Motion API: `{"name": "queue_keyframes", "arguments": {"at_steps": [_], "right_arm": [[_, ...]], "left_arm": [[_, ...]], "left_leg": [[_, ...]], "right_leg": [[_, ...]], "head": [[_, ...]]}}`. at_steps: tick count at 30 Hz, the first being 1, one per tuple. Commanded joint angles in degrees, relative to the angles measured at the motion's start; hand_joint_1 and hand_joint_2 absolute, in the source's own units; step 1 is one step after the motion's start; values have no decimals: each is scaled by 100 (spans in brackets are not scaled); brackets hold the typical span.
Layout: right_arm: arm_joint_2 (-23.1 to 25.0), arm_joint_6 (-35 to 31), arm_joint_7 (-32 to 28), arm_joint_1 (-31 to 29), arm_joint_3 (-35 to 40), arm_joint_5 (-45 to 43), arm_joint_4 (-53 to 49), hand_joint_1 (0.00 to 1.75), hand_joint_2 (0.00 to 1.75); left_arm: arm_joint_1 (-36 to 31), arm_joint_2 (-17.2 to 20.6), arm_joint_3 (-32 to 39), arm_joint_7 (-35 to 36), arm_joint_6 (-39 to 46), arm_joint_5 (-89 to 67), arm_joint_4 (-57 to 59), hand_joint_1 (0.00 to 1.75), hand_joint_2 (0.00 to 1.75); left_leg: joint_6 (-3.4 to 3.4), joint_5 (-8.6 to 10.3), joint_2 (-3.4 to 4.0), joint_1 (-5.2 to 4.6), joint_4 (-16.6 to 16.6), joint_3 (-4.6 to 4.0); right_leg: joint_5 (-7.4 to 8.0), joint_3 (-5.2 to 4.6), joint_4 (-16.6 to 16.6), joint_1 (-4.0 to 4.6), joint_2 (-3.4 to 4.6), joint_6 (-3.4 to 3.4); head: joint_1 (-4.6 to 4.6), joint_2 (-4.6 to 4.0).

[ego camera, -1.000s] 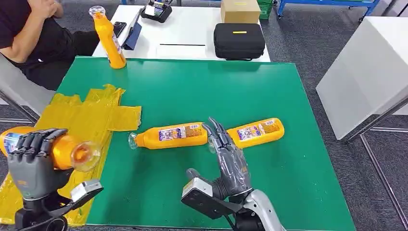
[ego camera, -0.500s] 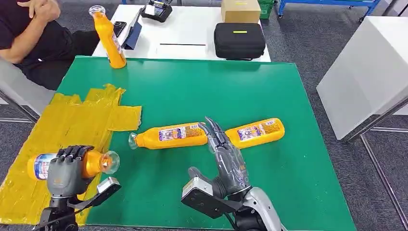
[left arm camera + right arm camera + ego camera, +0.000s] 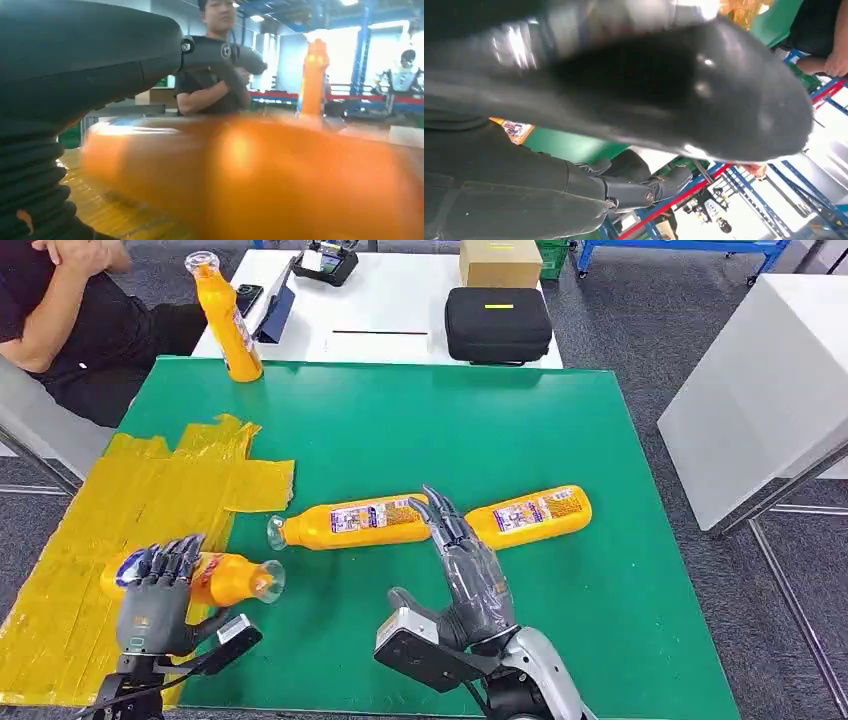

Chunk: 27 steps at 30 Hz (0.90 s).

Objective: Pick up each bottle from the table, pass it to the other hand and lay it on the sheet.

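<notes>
An orange bottle [image 3: 228, 579] lies on the near right edge of the yellow sheet [image 3: 150, 490], its mouth out over the green table [image 3: 420, 430]. My left hand [image 3: 155, 592] is over the bottle with its fingers straightened and spread; its wrist view shows the bottle [image 3: 260, 175] as an orange blur under the thumb. Two more bottles lie on the green mat, one in the middle [image 3: 350, 523] and one to the right [image 3: 530, 515]. My right hand [image 3: 468, 575] is flat and open, its fingertips between those two. A fourth bottle [image 3: 228, 320] stands upright at the far left corner.
A person [image 3: 60, 300] in black sits beyond the far left corner. Behind the green table a white table [image 3: 400, 290] carries a black case [image 3: 497, 325], a cardboard box [image 3: 500, 260] and small devices. A white surface [image 3: 760, 380] stands to the right.
My left hand has lowered its bottle onto the sheet's near edge, turned it to lie flat, and uncurled its fingers. The right hand has barely moved.
</notes>
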Motion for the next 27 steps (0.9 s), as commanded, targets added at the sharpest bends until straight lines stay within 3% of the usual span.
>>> {"name": "queue_keyframes", "arguments": {"at_steps": [1,16,18,21,22,27], "right_arm": [[19,144,-14,44,-65,84,202,0,0],[80,176,-36,152,-147,162,157,0,0],[71,164,1,184,-188,214,107,0,0],[19,173,179,243,-371,340,4,0,0],[-34,179,225,287,-479,395,-26,0,175],[-614,383,365,441,-1444,754,240,0,175]], "left_arm": [[-180,283,-405,146,-85,-159,307,0,0],[-41,149,-127,455,435,-506,-62,0,0],[106,-101,347,201,691,-193,-556,0,0],[159,-778,1173,-959,691,1580,-1074,0,0],[171,-789,1106,-1047,629,2368,-1262,0,0],[793,-974,1433,-1440,-939,6764,-3118,0,0]], "left_leg": [[4,-3,-4,0,-5,15],[4,-4,-3,2,-1,10],[5,-6,-6,1,0,14],[8,-8,-9,2,5,11],[7,-1,-12,0,2,1],[11,-8,-13,1,11,3]], "right_leg": [[-3,15,-4,3,-3,-22],[-3,11,-2,5,-2,-20],[-5,15,-1,5,-4,-25],[-7,15,1,6,-8,-26],[-2,6,-1,3,-11,-17],[-6,13,0,5,-11,-19]], "head": [[0,0],[0,0],[0,0],[0,0],[0,0],[0,0]]}}
